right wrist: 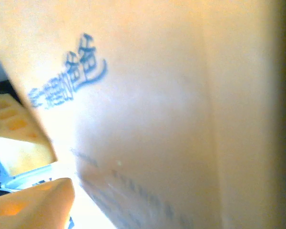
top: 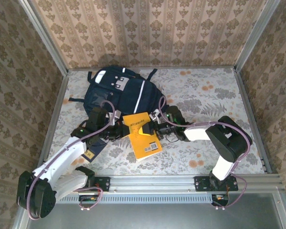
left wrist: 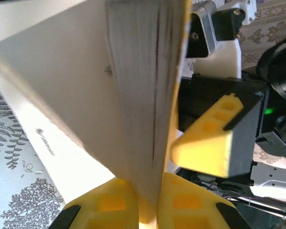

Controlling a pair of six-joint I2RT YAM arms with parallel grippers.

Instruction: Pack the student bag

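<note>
So the bag point(top: 119, 93) lay at the back of the bench point(top: 205, 105), just behind both arms. The left end effector point(left wrist: 147, 185) was clenched on the book point(top: 142, 138), right in front of the bag. The right end effector point(top: 151, 126) was at the book's other edge, couldn't tell if it gripped.

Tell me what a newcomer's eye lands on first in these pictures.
A bright yellow book sits at mid-table, between the two arms. The left arm's jaws are shut on its edge, and the right arm reaches to it from the other side. Just behind it, toward the back wall, sprawls the dark navy student bag with thin white stripes.
</note>
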